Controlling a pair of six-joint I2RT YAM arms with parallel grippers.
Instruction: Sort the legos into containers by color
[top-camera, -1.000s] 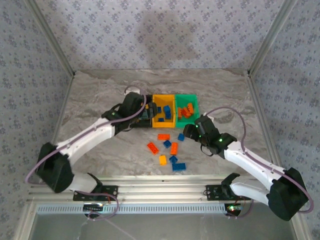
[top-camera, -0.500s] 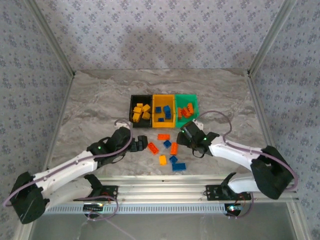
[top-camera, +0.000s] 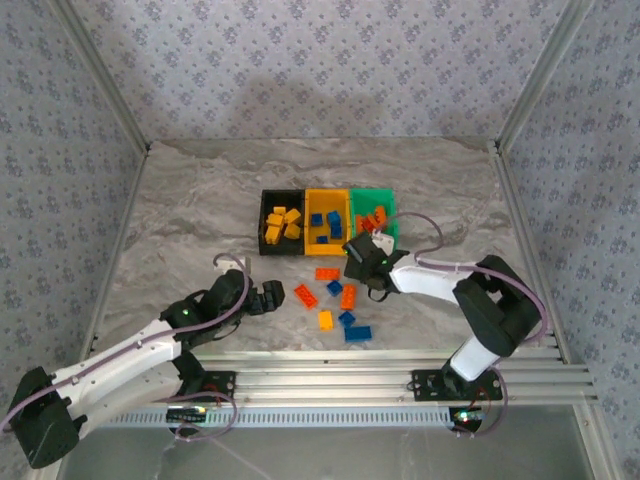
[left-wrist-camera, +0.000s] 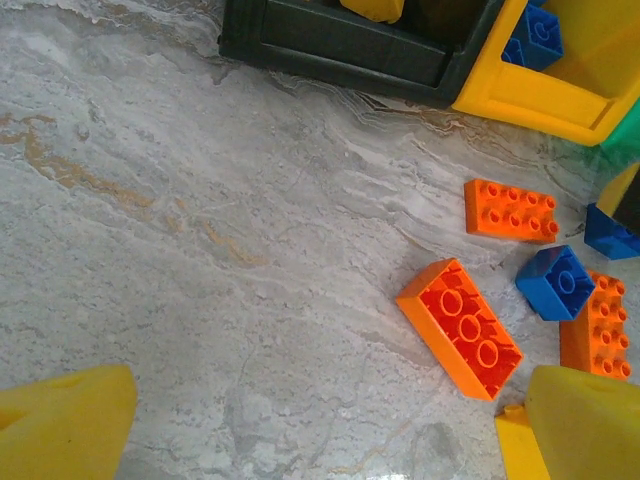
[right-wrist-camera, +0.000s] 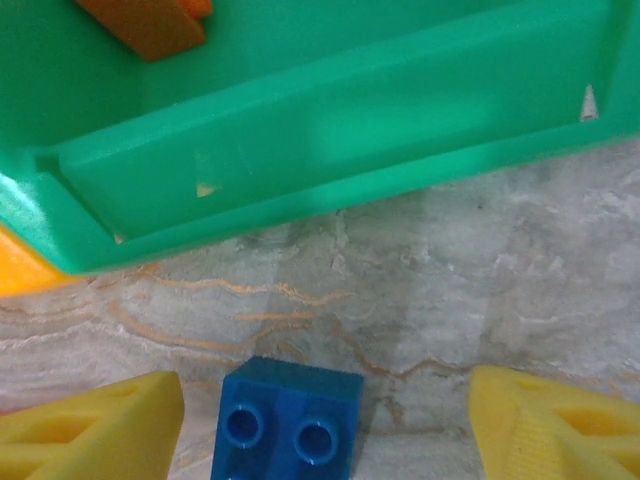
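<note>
Three bins stand in a row: black (top-camera: 270, 240) with yellow bricks, yellow-orange (top-camera: 328, 240) with blue bricks, green (top-camera: 388, 205) with orange-red bricks. Loose legos lie in front: an orange brick (top-camera: 327, 273), an upside-down orange brick (left-wrist-camera: 460, 328), a blue one (left-wrist-camera: 556, 283), and several more. My left gripper (top-camera: 278, 297) hangs open over bare table left of the pile, its fingers (left-wrist-camera: 65, 425) empty. My right gripper (top-camera: 358, 252) is open just before the green bin wall (right-wrist-camera: 330, 130). A small blue brick (right-wrist-camera: 290, 420) lies between its fingers (right-wrist-camera: 560, 430), nearer the left one.
The marble table (top-camera: 190, 210) is ringed by patterned walls and metal posts. An aluminium rail (top-camera: 320, 375) runs along the near edge. The black bin's wall (left-wrist-camera: 350, 40) and the yellow bin's corner (left-wrist-camera: 540, 95) lie ahead of the left gripper.
My left arm pulled back from the black bin to the near left of the pile. My right gripper moved left and farther, toward the front of the green bin.
</note>
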